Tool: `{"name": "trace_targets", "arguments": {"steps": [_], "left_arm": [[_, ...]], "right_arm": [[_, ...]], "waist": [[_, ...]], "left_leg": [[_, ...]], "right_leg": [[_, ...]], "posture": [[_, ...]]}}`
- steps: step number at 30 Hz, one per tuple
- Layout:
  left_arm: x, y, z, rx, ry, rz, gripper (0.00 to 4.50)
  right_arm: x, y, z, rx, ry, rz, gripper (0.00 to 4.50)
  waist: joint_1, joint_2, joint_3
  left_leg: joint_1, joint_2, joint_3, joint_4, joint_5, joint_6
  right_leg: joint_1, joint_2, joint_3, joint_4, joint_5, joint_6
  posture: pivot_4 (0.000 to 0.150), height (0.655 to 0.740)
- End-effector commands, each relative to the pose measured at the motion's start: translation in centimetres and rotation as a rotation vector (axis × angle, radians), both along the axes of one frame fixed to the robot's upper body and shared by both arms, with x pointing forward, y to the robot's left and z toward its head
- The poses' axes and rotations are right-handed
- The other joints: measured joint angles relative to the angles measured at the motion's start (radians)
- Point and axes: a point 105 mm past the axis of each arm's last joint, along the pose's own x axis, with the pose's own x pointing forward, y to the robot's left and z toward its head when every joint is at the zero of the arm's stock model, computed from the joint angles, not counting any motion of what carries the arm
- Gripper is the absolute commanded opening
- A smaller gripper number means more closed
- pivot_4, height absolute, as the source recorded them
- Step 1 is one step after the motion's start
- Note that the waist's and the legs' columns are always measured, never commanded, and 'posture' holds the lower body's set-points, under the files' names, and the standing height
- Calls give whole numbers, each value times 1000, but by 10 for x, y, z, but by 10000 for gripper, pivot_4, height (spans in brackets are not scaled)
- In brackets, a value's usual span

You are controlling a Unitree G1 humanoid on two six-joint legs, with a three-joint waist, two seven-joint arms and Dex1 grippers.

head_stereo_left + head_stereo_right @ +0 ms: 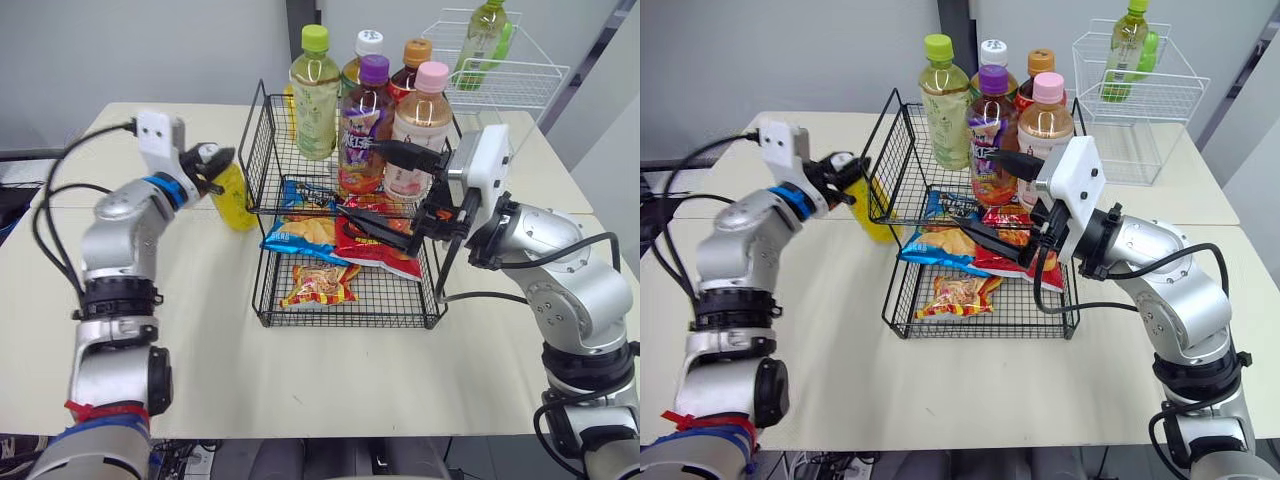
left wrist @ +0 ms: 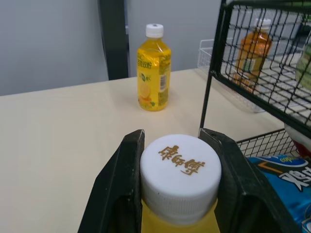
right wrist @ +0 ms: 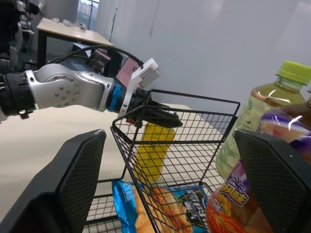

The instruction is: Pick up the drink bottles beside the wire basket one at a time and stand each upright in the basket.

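Observation:
My left gripper (image 1: pixel 208 166) is shut on the white cap (image 2: pixel 181 167) of a yellow drink bottle (image 1: pixel 233 197). The bottle hangs tilted, just outside the left side of the black two-tier wire basket (image 1: pixel 345 324). Several bottles stand upright in the basket's upper tier, among them a green tea bottle (image 1: pixel 315 95), a purple-capped one (image 1: pixel 365 125) and a pink-capped one (image 1: pixel 420 130). My right gripper (image 1: pixel 386 190) is open at the basket's right front, its fingers spread in front of the purple-capped bottle without touching it. A second yellow bottle (image 2: pixel 153 68) stands on the table behind the basket.
Snack bags (image 1: pixel 315 285) lie in the basket's lower tier. A white wire basket (image 1: pixel 500 75) holding a green bottle (image 1: pixel 485 35) stands at the back right. Bare table (image 1: pixel 300 380) stretches in front of the black basket and to its left.

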Motion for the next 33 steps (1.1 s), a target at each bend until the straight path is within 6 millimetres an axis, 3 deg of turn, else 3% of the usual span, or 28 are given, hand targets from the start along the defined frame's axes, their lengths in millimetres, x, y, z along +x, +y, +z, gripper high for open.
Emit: {"name": "trace_targets", "arguments": {"steps": [1, 7, 12, 15, 18, 23, 27, 33], "left_arm": [[-27, 1, 82, 22, -194, -111, 13799], [-75, 0, 166, 35, -253, -380, 13799], [-84, -11, 203, 32, -305, -456, 13799], [-87, -38, 218, 28, -319, -563, 13799], [-85, -67, 219, 43, -304, -658, 13799], [-70, -101, 192, 69, -222, -730, 13799], [-61, -115, 164, 120, -153, -750, 13799], [-52, -125, 139, 152, -108, -741, 13799]], "right_arm": [[-8, -4, 17, 56, -63, 9, 45000], [-7, -6, 23, 94, -80, -8, 45000], [-7, -6, 23, 104, -83, -15, 45000], [-6, -8, 25, 115, -96, -34, 45000], [-5, -10, 26, 124, -105, -56, 45000], [-5, -11, 26, 131, -109, -75, 45000], [-6, -12, 27, 129, -112, -91, 45000], [-6, -14, 26, 125, -110, -104, 45000]], "waist": [[0, 0, 0], [-4, 0, 0], [-5, 1, 0], [-5, 1, 0], [-1, 1, 0], [-12, 1, 1], [-28, 1, 1], [-28, 2, 1]], "left_leg": [[-2, 0, 0, 0, 0, 0], [-8, -1, 0, 0, 0, 0], [-7, -1, 0, 0, 0, 0], [-7, -1, 0, 0, 0, 0], [-8, -1, -1, 1, 0, 0], [-8, -1, 0, 1, 0, 0], [-7, 0, 2, 0, 0, 0], [-7, -1, 3, 0, 0, 0]], "right_leg": [[-2, 0, 0, 0, 0, 0], [-7, 0, -1, 0, 0, 0], [-7, 0, -1, 0, -1, 1], [-7, 0, -1, 2, -1, 2], [-7, 0, -2, 2, -1, 2], [-8, 0, 0, 2, 0, 1], [-9, 0, 2, 3, 0, 1], [-10, 0, 3, 6, 0, 1]], "posture": [[1500, 7400], [1500, 7400], [1500, 7400], [1500, 7400], [1500, 7400], [1500, 7400], [1500, 7400], [1500, 7400]]}}
